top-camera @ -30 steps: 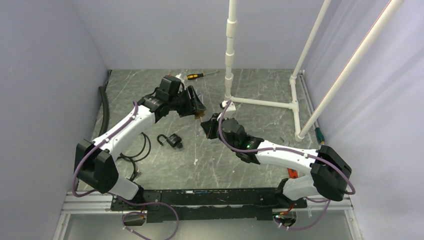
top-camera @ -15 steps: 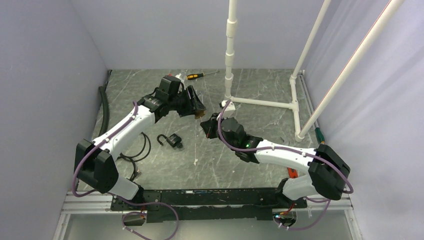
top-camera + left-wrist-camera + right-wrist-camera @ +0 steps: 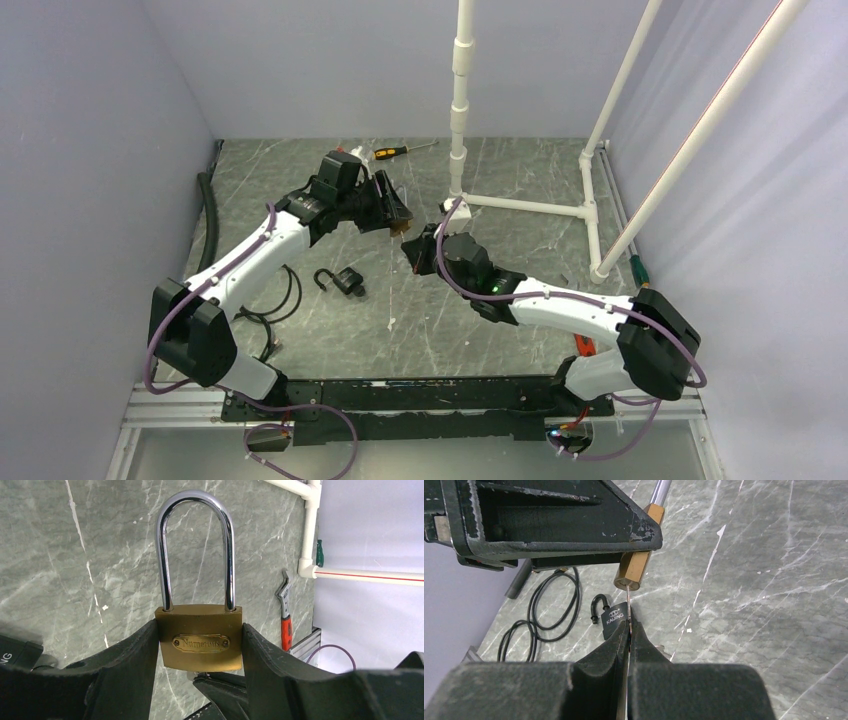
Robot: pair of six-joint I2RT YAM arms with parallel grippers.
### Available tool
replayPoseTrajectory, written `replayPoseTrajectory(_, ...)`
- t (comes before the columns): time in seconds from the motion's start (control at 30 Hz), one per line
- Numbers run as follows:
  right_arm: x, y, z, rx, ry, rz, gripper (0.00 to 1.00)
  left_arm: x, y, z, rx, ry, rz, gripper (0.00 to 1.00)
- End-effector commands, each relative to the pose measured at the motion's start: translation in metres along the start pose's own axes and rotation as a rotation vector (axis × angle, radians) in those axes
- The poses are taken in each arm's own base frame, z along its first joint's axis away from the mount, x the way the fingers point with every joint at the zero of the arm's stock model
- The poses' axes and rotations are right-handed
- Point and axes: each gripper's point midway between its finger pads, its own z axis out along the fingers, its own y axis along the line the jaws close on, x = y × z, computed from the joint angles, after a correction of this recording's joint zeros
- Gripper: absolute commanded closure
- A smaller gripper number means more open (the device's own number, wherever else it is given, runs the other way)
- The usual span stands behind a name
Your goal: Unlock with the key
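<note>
- The brass padlock (image 3: 199, 645) is clamped by its sides in the left gripper (image 3: 390, 215), above the table at 11 o'clock from its middle.
- The key (image 3: 628, 607) is pinched in the closed right gripper (image 3: 629, 625), brought in from 4 o'clock.
- The key tip is seen at the lock's underside; how far it has entered cannot be told.
- The shackle (image 3: 196, 545) is seated at both legs, so insertion, turning and release are judged left to do.
- A black padlock (image 3: 343, 280) lies at 7 o'clock, untouched.

You get even, soft light with faint shadows on the marble table (image 3: 520, 170). Glare streaks the shackle of the brass padlock (image 3: 200, 642); your right wrist view blurs its own near fingers (image 3: 599, 680).
</note>
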Motion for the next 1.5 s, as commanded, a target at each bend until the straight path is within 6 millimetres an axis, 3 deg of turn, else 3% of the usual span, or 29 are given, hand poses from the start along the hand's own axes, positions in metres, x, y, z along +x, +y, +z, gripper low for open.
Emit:
replayPoseTrajectory(0.0, -0.043, 0.024, 0.003, -0.048, -0.099, 0.057, 1.00, -0.020, -0.033, -0.020, 0.112, -0.090, 0.052, 1.00)
replayPoseTrajectory(0.8, -0.056, 0.022, 0.012, -0.046, -0.110, 0.168, 1.00, -0.030, -0.025, -0.033, 0.038, -0.217, 0.086, 1.00)
replayPoseTrajectory(1.47, -0.052, 0.013, 0.024, -0.072, -0.108, 0.219, 1.00, -0.032, -0.019, -0.034, 0.005, -0.232, 0.073, 1.00)
